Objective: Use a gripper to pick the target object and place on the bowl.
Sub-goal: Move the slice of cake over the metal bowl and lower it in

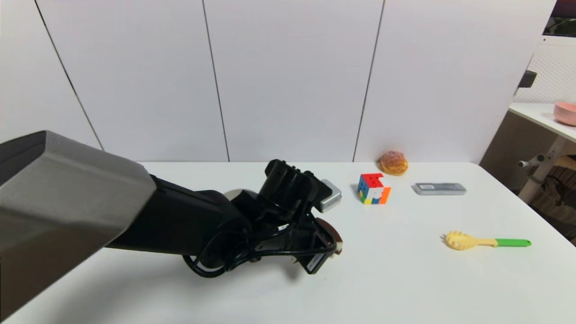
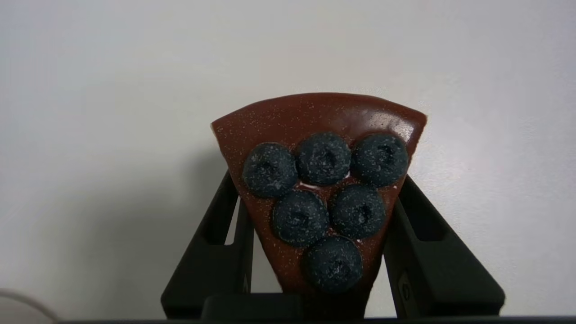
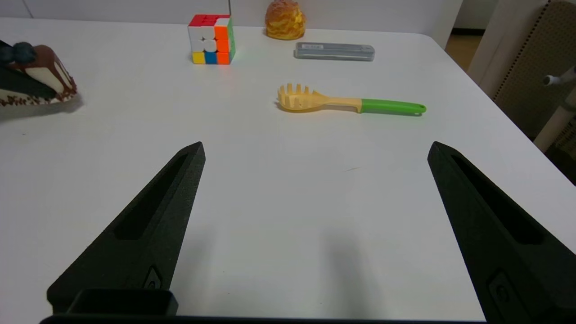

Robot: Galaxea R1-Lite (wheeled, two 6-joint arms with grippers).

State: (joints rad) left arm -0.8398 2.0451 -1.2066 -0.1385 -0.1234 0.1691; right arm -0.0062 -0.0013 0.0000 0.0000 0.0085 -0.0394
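The cake slice (image 2: 315,121), with its dark chocolate top and blueberries, sits between the fingers of my left gripper (image 2: 317,177), which is shut on its two slanted sides. In the head view the left gripper (image 1: 330,245) is low over the middle of the table, and only a brown edge of the slice (image 1: 334,234) shows. The right wrist view shows the slice's cream side with drips (image 3: 45,85) at table level; I cannot tell whether it touches. The bowl (image 1: 233,193) is a grey-white sliver behind my left arm, mostly hidden. My right gripper (image 3: 316,146) is open and empty over bare table.
A colour cube (image 1: 373,189), an orange puff pastry (image 1: 393,163) and a grey flat case (image 1: 439,188) lie at the back right. A yellow pasta fork with a green handle (image 1: 486,242) lies at the right. A pink bowl (image 1: 565,112) stands on a side table.
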